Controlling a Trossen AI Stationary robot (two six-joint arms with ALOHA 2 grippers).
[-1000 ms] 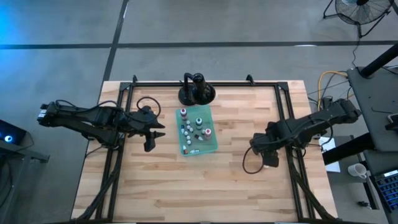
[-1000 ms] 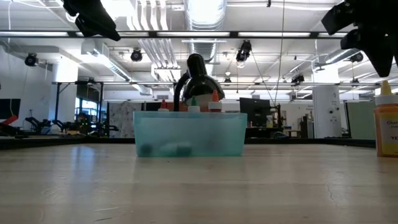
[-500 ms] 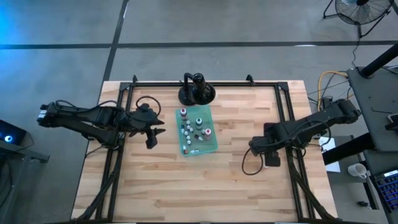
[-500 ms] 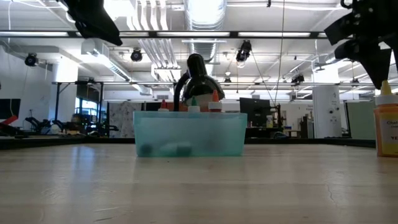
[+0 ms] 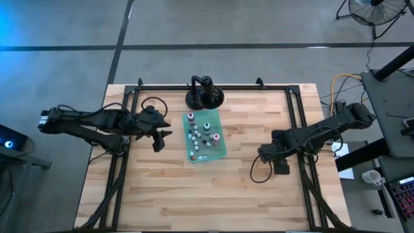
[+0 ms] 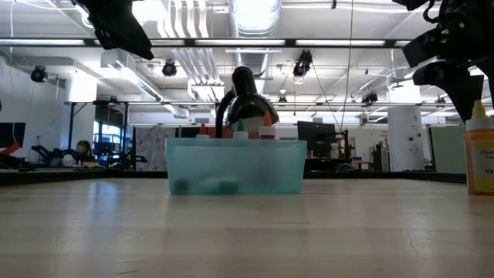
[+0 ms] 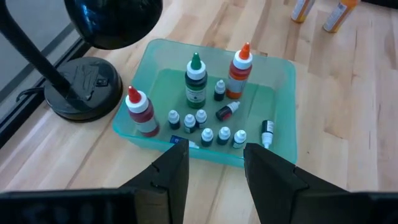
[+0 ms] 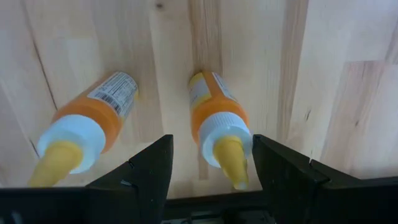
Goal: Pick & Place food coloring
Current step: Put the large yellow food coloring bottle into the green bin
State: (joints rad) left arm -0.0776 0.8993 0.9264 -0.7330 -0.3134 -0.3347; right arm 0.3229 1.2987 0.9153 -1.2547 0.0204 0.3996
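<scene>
Nearest, toward the right edge of the tabletop (image 5: 246,194): two orange bottles (image 8: 84,127) of food coloring, both upright, long axes vertical, yellow tips pointing straight up at the right gripper (image 8: 211,152). Right gripper hanging directly over them, fingers (image 8: 146,165) spread wide to either side of one cap, not clamped on it. From above, both bottles hidden under that arm; in the low view only one (image 6: 480,150) showing, cut off by the picture's edge. Farther in, toward the left edge: left gripper (image 5: 159,138), released and holding nothing, raised just beside the tray (image 5: 223,154) and pointing at it. Mid-table: translucent teal tray holding the rest of the food coloring. Three taller bottles upright, tips up: red (image 7: 140,112), green (image 7: 195,82), orange (image 7: 239,63). Around them a cluster of tiny bottles (image 7: 206,135), most upright, colours hard to make out; three (image 7: 227,111) lying on their sides, long axes at differing angles on the tray floor. Farthest, at the back edge just behind the tray: black round-based stand (image 5: 205,96).
</scene>
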